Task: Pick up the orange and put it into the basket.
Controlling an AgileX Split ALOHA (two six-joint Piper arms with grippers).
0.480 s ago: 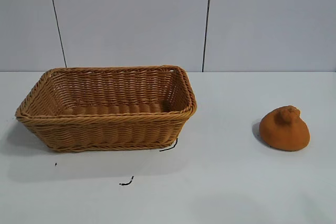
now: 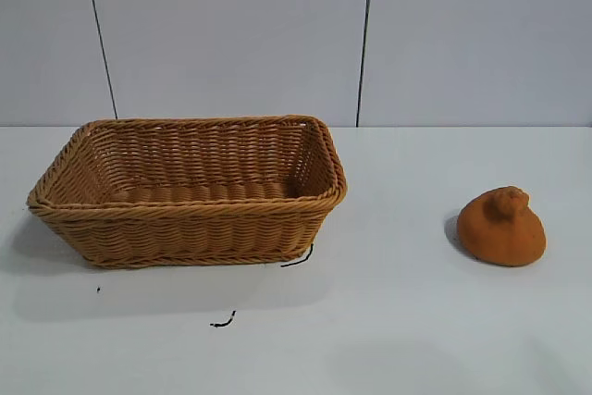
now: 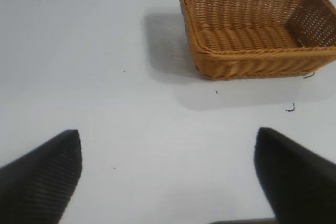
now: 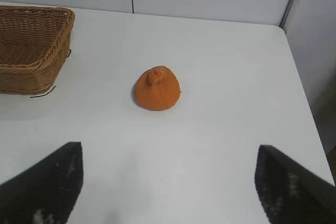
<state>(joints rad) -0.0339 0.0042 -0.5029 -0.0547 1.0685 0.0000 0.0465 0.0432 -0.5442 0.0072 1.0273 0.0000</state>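
We see a white worktop carrying the wicker basket on the left, nothing inside it. Well apart to the right sits the orange, knob up, resting on the worktop. Our left claw hangs spread wide short of the basket, holding nothing; our right claw hangs equally wide, short of the orange, also gripping nothing.

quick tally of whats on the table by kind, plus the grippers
oranges: 1, the orange, on the table right of the basket
baskets: 1, the basket, nothing in it
grippers: 2, the left gripper and the right gripper, both open and holding nothing
total: 4
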